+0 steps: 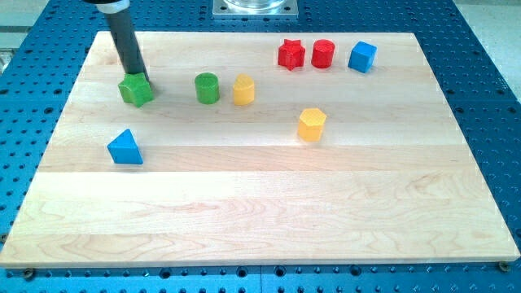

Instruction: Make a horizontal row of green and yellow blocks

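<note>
In the upper left of the frame my tip [138, 74] comes down at the top edge of a green block [136, 90], a chunky piece whose exact shape I cannot make out, and appears to touch it from behind. There is no pincer here to open or close: the arm ends in a plain dark rod [124, 37] that slants up to the view's top left and grips nothing. To the right of that green block, a clear gap away, stands a green cylinder [207, 88], and just beside it on its right, close but with a sliver of board between, a yellow heart-shaped block. These three lie roughly along one line across the upper part of the wooden board [260, 212]. A second yellow block [311, 124], faceted like a hexagon, sits lower and further right, near the middle of the frame and well apart from that line. Below the green block, toward the left edge, lies a blue triangular block [124, 148]. Along the upper right sit a red star-like block [291, 54], a red cylinder [323, 54] just beside it, and a blue cube [362, 56].
</note>
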Controlling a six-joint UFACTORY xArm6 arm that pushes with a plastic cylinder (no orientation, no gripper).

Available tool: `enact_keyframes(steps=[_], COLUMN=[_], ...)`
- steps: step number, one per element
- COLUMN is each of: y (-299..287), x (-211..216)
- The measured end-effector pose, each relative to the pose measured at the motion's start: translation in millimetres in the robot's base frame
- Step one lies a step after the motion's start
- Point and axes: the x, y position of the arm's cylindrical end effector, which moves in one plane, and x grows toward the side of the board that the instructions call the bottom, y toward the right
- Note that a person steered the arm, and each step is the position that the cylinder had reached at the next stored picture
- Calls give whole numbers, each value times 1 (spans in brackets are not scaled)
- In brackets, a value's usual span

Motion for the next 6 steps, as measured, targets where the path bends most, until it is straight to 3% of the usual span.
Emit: enact_keyframes(steps=[1, 2, 4, 5, 6], y=[-55, -60, -12, -26, 2], x=[7, 23, 26, 63, 64])
